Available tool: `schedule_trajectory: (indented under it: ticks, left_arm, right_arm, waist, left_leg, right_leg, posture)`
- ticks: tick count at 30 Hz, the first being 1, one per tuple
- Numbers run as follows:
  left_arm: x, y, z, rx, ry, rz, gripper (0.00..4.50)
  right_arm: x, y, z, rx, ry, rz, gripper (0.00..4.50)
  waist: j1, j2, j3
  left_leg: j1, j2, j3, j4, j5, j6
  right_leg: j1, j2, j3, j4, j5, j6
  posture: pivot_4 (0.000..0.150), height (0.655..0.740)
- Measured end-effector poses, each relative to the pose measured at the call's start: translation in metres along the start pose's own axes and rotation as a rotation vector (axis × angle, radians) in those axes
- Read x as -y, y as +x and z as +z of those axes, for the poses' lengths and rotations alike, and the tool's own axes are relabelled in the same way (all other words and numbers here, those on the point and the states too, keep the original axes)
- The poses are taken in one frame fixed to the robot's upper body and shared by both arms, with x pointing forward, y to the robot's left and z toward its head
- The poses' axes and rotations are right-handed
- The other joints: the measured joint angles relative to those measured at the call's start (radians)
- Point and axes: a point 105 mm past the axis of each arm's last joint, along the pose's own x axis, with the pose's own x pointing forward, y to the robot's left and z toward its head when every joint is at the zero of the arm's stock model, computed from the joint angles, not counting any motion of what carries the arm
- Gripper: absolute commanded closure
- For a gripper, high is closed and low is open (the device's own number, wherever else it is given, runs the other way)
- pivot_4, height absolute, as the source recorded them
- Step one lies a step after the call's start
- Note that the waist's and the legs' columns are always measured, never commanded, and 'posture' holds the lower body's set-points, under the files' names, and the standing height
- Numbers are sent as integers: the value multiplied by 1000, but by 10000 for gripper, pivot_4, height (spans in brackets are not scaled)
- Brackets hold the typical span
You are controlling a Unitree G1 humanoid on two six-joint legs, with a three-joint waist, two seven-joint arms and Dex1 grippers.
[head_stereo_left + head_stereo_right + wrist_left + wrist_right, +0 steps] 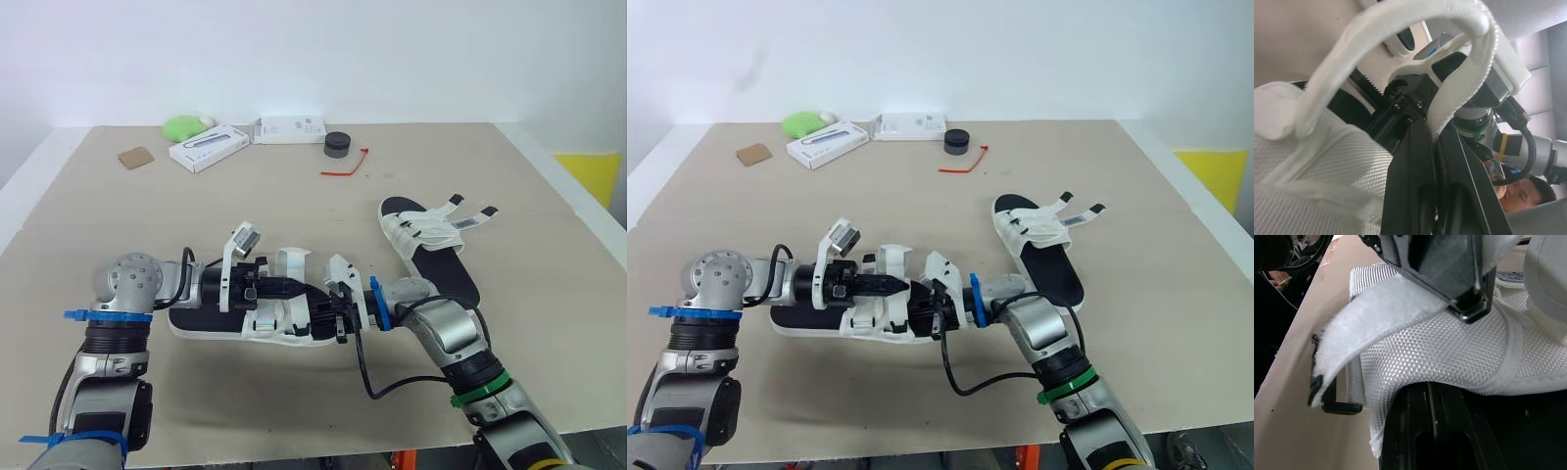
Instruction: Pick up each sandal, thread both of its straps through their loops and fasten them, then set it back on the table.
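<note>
A white-strapped sandal with a black footbed [201, 321] lies at the front centre of the table, between my two grippers. My left gripper [292, 288] reaches in from the left and is shut on one white strap [1459, 93], which arches up in a loop over the sandal. From the right, my right gripper [329, 313] is shut with its fingers tucked under the sandal's white mesh upper [1449, 357]. The left gripper's fingertips [1449, 274] sit just above that mesh. A second sandal [443, 266] lies flat to the right, with its two straps [472, 217] spread open.
Along the far edge sit a green object [184, 126], two white boxes [208, 147] [290, 129], a black round item [337, 144], a red tie [345, 166] and a cardboard piece [136, 157]. A person [1520, 193] is just past the table's near edge.
</note>
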Motion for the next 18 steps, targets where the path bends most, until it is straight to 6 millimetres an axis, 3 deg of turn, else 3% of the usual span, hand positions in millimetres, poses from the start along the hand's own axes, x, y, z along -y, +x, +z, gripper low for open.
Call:
schedule_trajectory:
  ticks: [18]
  left_arm:
    - [-6, -5, -3, -18, 34, 27, 44361]
  right_arm:
    - [0, 0, 0, 0, 1, 1, 45000]
  waist:
    - [0, 0, 0]
  left_leg:
    - [0, 0, 0, 0, 0, 0]
  right_leg:
    - [0, 0, 0, 0, 0, 0]
  posture:
    - [1500, 7400]
